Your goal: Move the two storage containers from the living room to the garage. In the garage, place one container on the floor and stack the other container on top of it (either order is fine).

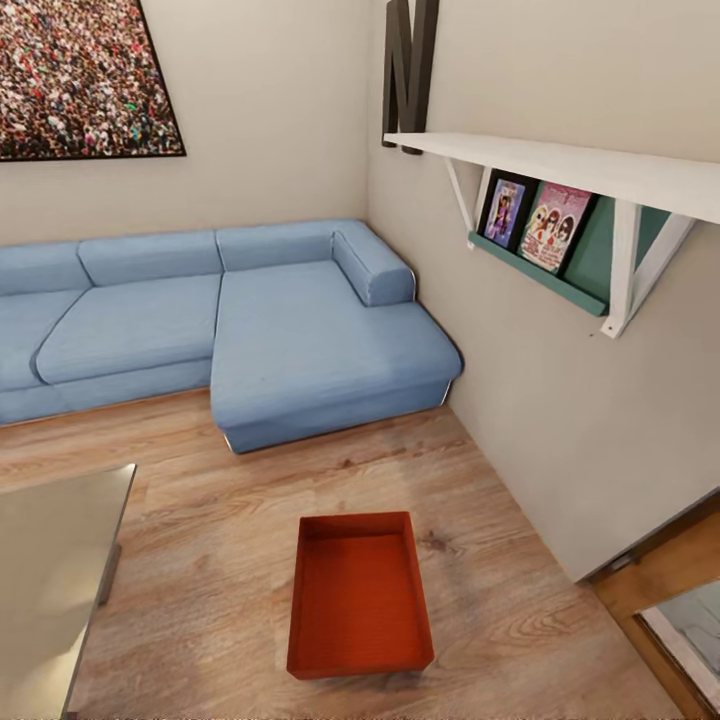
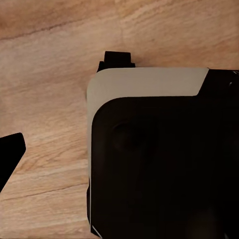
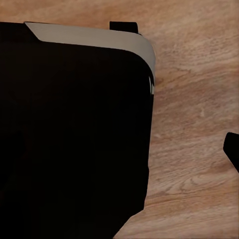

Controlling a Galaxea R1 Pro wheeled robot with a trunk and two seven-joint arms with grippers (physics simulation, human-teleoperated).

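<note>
One orange-red storage container [image 1: 360, 595] lies on the living room's light wood plank floor, low in the head view, its open top up and nothing inside it. The second container is out of view. In the left wrist view one dark fingertip [image 2: 10, 155] of my left gripper pokes in at the edge, above wood floor and beside my black and grey base [image 2: 159, 159]. A dark fingertip [image 3: 233, 149] of my right gripper likewise shows at the edge of the right wrist view, next to the base [image 3: 74, 129]. Nothing is held by either fingertip.
A blue corner sofa [image 1: 250, 320] fills the far corner behind the container. A glass table [image 1: 50, 570] stands at the left. The beige wall on the right carries a white shelf [image 1: 560, 165] with pictures. A doorway opening [image 1: 670, 600] is at the lower right.
</note>
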